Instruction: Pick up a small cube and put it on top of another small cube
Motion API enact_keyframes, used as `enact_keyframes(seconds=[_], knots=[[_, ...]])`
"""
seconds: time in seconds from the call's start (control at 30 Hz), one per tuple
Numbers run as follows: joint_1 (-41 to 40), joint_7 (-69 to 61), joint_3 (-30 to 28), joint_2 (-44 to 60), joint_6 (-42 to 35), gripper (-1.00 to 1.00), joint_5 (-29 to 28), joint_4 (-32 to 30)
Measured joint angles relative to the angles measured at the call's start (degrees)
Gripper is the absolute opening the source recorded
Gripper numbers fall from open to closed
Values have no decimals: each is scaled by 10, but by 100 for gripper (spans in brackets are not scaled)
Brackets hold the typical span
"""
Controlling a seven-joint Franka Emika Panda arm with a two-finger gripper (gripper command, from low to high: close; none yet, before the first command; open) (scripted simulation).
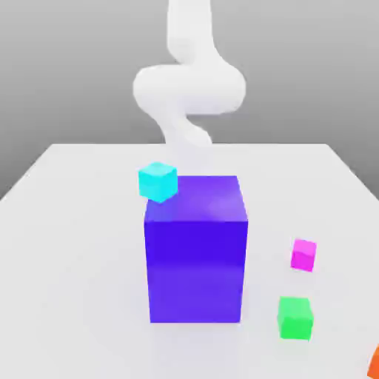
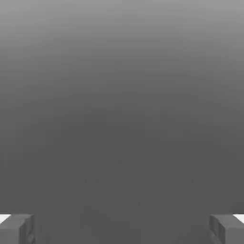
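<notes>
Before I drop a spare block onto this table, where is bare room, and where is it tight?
Free: the table on the exterior view's left of the big blue-purple block. Crowded: the right, where the pink cube, green cube and an orange thing sit.

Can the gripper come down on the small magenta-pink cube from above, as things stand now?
Probably yes. The small magenta-pink cube sits alone on the white table, apart from the small green cube and the big blue-purple block. The gripper is open.

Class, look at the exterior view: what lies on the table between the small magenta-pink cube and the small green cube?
Nothing: in the exterior view a bare strip of white table separates the magenta-pink cube from the green cube.
</notes>
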Motion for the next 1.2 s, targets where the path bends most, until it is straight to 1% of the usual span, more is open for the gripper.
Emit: enact_keyframes(seconds=[0.3,0.5,0.57,0.63,0.67,0.7,0.77,0.83,0.87,0.9,1.07,1.1,1.13,1.2], knots=[[143,-103,63,162,135,0,32,-153],[243,-174,118,287,235,0,47,-262],[276,-194,145,340,276,0,44,-303],[298,-183,157,398,319,0,7,-325],[291,-163,155,422,337,0,-24,-326],[302,-139,137,444,354,0,-59,-324],[349,-99,80,487,388,0,-116,-317],[398,-76,25,529,421,0,-146,-309],[419,-74,3,549,438,0,-149,-305],[432,-73,-10,564,450,-100,-150,-303],[432,-71,-10,564,450,-100,-151,-303],[439,-70,-17,571,456,-100,-153,-301],[435,-70,-14,564,451,-100,-153,-302],[410,-78,14,534,426,-100,-144,-308]])
